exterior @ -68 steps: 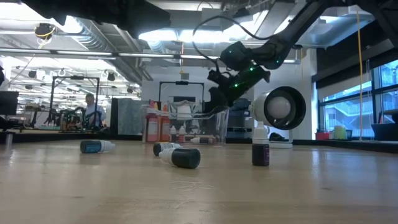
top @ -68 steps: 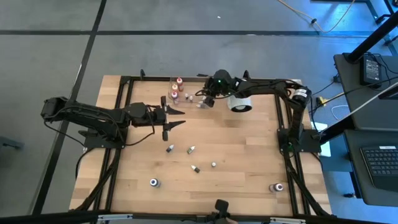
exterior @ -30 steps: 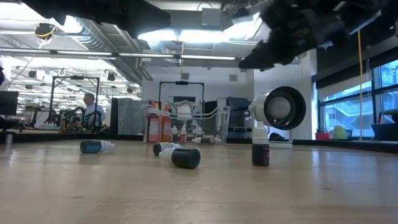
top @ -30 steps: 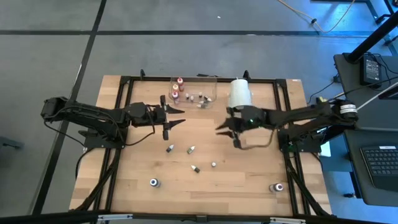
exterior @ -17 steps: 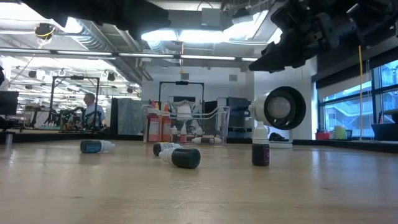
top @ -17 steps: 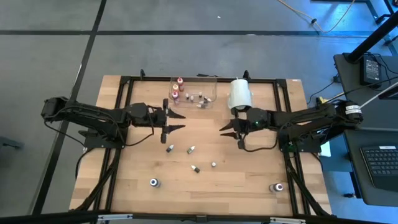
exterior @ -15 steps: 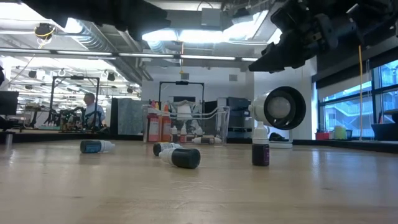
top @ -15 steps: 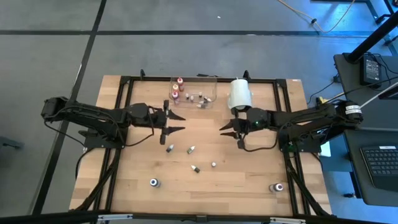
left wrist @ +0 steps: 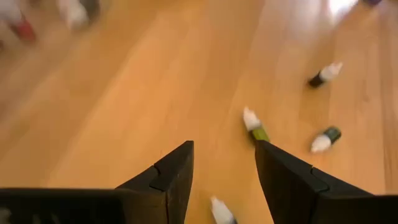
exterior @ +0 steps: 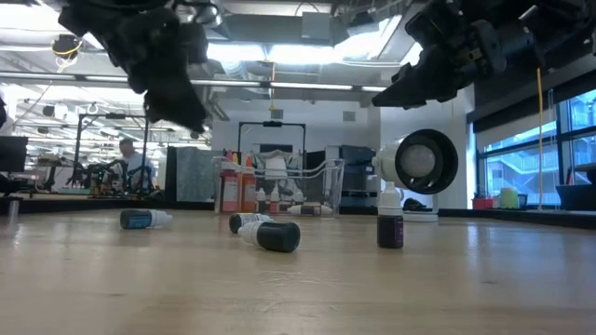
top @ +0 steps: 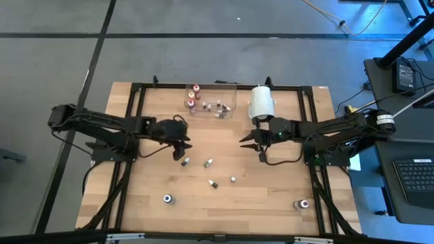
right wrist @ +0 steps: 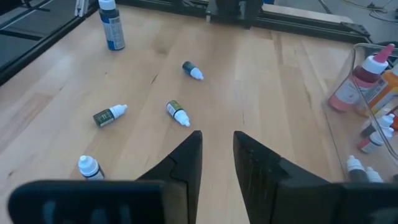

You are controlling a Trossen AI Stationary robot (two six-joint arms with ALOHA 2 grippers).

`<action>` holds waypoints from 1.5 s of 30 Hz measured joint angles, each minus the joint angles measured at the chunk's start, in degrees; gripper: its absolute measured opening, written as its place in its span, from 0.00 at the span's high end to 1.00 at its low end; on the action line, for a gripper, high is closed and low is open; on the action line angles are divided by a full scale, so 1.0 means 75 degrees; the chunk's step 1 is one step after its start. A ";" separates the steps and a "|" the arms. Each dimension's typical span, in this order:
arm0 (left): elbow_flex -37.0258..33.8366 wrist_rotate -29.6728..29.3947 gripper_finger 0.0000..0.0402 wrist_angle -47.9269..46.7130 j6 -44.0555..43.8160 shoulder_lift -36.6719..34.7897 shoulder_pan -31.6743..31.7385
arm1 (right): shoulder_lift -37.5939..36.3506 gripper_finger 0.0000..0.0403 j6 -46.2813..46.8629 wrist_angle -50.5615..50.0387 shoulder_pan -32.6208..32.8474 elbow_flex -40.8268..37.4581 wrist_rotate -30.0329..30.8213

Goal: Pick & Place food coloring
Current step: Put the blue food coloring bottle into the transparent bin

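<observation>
Left arm lining up over the loose food coloring

The left gripper (top: pixel 182 146), fingers parted and empty, is hovering above the bottle (top: pixel 184 162) lying mid-table; best to straddle it squarely and descend slowly, since it may roll. The right gripper (top: pixel 252 142) is waiting nearby, fingers narrowly apart, empty. More bottles are sitting in the clear tray (top: pixel 230 106).

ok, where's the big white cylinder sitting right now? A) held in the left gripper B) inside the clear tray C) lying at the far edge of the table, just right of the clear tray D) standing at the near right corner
C: in the high view the white cylinder lies on its side at the table's far edge, just right of the clear tray, with neither gripper on it.
</observation>
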 joint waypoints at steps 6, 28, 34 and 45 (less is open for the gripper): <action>0.0925 0.0000 0.59 -0.1201 -0.1007 0.1511 -0.0460 | 0.0000 0.77 -0.0018 0.0000 -0.0006 0.0003 -0.0001; 0.2286 0.0404 0.59 -0.3025 -0.3343 0.4618 -0.1111 | 0.0009 0.77 -0.0042 -0.0076 -0.0003 0.0012 -0.0006; 0.2292 0.0448 0.59 -0.3046 -0.2634 0.4652 -0.1194 | 0.0009 0.77 -0.0015 -0.0070 -0.0003 0.0012 -0.0010; 0.2280 0.0399 0.59 -0.3031 -0.2510 0.4652 -0.1227 | 0.0009 0.77 0.0190 -0.0064 -0.0003 0.0012 -0.0026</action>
